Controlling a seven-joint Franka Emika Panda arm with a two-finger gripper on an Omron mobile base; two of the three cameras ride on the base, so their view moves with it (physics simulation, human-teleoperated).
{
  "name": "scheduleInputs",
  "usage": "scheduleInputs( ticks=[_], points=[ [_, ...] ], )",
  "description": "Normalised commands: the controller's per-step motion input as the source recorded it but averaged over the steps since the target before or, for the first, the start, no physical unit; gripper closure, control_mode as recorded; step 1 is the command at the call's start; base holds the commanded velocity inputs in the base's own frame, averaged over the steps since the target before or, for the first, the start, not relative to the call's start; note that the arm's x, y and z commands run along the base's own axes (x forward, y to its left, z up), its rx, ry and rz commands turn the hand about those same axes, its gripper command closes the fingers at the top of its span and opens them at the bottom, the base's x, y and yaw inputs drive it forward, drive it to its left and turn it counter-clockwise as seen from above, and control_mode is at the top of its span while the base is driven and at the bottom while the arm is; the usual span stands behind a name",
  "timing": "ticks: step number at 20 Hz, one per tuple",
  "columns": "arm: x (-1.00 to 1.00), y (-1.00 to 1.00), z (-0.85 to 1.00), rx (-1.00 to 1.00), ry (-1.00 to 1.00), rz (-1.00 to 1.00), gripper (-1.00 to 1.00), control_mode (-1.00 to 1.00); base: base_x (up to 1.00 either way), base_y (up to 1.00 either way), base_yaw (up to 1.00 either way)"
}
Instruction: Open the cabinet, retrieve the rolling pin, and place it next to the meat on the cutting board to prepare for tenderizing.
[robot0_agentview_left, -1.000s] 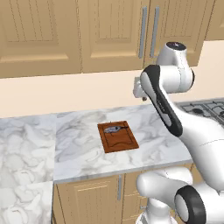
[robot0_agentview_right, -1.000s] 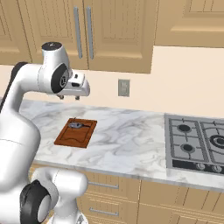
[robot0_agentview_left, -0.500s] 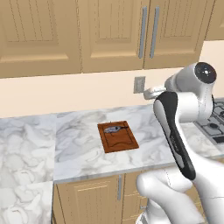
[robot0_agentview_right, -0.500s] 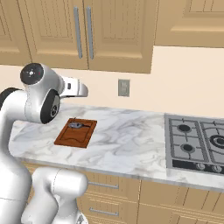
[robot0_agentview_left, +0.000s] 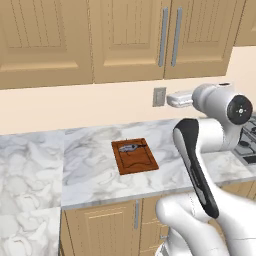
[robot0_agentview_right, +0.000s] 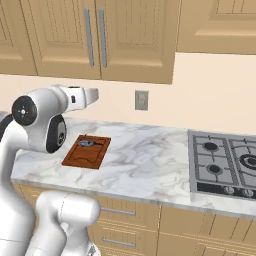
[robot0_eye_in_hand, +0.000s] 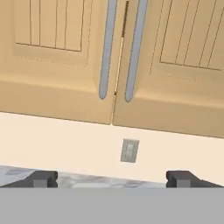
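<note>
While its fingers stand wide apart, the two-finger gripper (robot0_eye_in_hand: 111, 178) faces the closed light tan wooden two-door cabinet (robot0_eye_in_hand: 131, 57), just below its handles.

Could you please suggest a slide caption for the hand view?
Open pincer faces the closed cabinet, its two bar handles above a wall outlet.

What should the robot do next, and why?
Probably lift the gripper up toward a handle of the cabinet. Both doors look shut, so the rolling pin is hidden. The open gripper points at the wall below the handles, and the meat waits on the cutting board.
</note>
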Motion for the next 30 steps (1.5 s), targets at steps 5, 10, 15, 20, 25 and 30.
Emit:
scheduleInputs(
  ticks=[5,10,15,20,25,30],
  points=[
    [0.03,0.00,0.70,-0.03,-0.32,-0.04,-1.00,-1.00,0.00,0.00,0.00],
    [0.00,-0.07,0.57,-0.02,-0.29,-0.02,-1.00,-1.00,0.00,0.00,0.00],
    [0.02,-0.16,0.34,-0.01,-0.23,0.00,-1.00,-1.00,0.00,0.00,0.00],
    [0.32,-0.13,0.09,0.00,-0.06,0.00,-1.00,-1.00,0.00,0.00,0.00],
    [0.36,-0.03,0.00,0.00,0.00,0.00,-1.00,-1.00,0.00,0.00,0.00],
    [0.17,-0.13,0.00,0.00,0.00,0.00,-1.00,-1.00,0.00,0.00,0.00]
  ],
)
